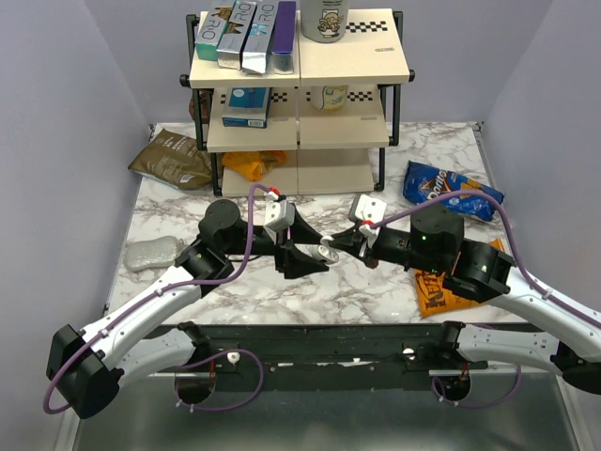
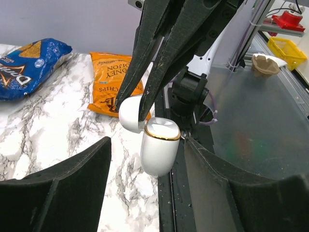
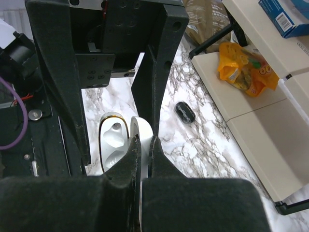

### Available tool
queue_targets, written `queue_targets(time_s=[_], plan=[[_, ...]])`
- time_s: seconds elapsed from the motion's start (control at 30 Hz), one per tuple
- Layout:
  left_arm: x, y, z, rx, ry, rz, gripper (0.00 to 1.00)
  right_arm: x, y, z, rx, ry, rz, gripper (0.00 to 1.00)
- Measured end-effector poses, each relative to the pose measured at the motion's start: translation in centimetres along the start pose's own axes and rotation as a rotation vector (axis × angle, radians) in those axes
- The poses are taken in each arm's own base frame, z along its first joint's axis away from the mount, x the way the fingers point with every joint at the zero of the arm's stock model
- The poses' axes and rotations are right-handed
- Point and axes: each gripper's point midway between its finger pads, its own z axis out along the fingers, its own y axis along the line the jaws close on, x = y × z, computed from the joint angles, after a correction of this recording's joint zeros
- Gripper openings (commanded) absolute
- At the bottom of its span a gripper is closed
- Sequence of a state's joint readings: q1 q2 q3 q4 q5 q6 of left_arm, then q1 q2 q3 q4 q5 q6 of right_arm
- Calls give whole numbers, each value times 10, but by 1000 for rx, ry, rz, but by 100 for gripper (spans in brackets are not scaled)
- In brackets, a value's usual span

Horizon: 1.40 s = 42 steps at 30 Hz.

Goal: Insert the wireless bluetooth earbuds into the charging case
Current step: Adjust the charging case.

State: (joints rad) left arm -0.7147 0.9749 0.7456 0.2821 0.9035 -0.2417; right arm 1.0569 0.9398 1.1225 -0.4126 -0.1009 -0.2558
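The case point(image 3: 113, 145) is found above the table's point(image 1: 174, 209) middle, before the shelf point(image 1: 352, 61). A black oval thing is laid on the table between them.

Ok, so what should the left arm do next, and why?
Probably close the left gripper on the charging case: it straddles the body without touching, while the right gripper pinches only the open lid. That would free the right arm to fetch an earbud.
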Motion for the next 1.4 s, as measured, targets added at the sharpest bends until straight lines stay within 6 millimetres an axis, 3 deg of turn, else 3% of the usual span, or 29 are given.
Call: queue_targets(time_s=[0.43,0.53,0.57,0.73,1.03,1.07,1.1,1.2,1.4], plan=[[3,0,2,13,8,-26,44,4,-1,4,5,16,0,1],[4,-1,2,20,10,-30,26,5,-1,5,8,21,0,1],[4,-2,2,23,11,-30,15,6,-1,6,9,24,-1,1],[5,-2,2,31,13,-26,1,7,-2,7,10,29,-4,1],[11,-6,-3,26,-21,13,0,9,2,9,-8,34,7,1],[11,-7,-3,27,-24,16,0,9,2,9,-9,33,10,4],[10,-8,-4,28,-34,20,0,8,3,9,-10,32,14,22],[11,-11,-6,22,-66,29,0,6,7,9,-25,26,40,54],[27,-1,-15,-71,-142,7,0,-19,0,0,16,-33,114,70]])
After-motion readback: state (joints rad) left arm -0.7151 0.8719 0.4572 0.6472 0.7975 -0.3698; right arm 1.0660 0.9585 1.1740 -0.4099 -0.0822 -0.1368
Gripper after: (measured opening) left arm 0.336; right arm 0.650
